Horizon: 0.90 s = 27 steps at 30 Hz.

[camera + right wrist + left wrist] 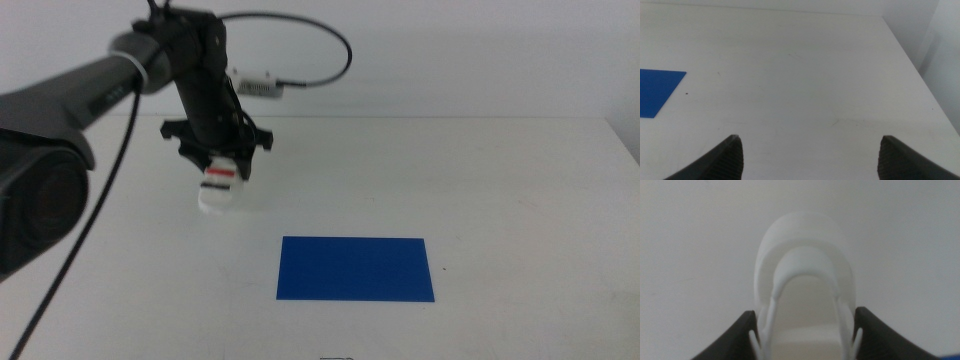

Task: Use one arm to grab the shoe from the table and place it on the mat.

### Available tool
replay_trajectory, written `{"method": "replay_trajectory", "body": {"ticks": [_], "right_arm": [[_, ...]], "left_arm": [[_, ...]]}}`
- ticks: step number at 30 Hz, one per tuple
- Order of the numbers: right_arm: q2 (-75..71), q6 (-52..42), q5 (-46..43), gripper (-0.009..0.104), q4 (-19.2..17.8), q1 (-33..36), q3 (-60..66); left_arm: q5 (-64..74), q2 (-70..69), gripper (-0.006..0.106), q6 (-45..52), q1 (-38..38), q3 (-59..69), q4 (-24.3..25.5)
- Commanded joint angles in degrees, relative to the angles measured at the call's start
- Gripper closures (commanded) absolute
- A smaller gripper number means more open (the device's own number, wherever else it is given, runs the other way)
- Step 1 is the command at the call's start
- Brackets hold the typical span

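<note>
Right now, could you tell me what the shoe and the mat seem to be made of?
The shoe, gripped by the left gripper, looks like smooth matte white plastic or rubber, since its toe is even and seamless. The mat seems a thin flat sheet, perhaps foam, rubber or card, being uniformly deep blue with no gloss. The right gripper waits open.

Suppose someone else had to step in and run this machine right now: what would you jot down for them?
Left end effector: closed on the shoe, one jaw on each side, at the table's far left part. I cannot tell whether the shoe is lifted or still resting on the table.
Right end effector: open, holding nothing, waiting over bare table; out of the middle view.
Mat: lies flat, nearer the camera and to the right of the shoe, nothing on it.
Done: shoe gripped.
Left: carry the shoe over to the mat, set it down, release.
</note>
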Motion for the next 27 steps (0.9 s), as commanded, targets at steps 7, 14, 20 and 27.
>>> {"method": "replay_trajectory", "body": {"ticks": [7,14,20,27], "right_arm": [[-1.11,-0.70,-3.20,0.001,-0.48,-0.22,-1.06],[-1.11,-0.70,-3.20,0.001,-0.48,-0.22,-1.06],[-1.11,-0.70,-3.20,0.001,-0.48,-0.22,-1.06],[-1.11,-0.70,-3.20,0.001,-0.48,-0.22,-1.06]], "left_arm": [[5.50,-14.60,0.089,-6.55,-3.26,5.45,0.56],[5.47,-24.15,0.089,-14.60,-8.30,15.41,3.84],[5.47,-27.20,0.089,-20.46,-14.31,18.69,4.73],[4.47,-24.47,0.089,-23.22,-20.29,16.66,4.49]]}}
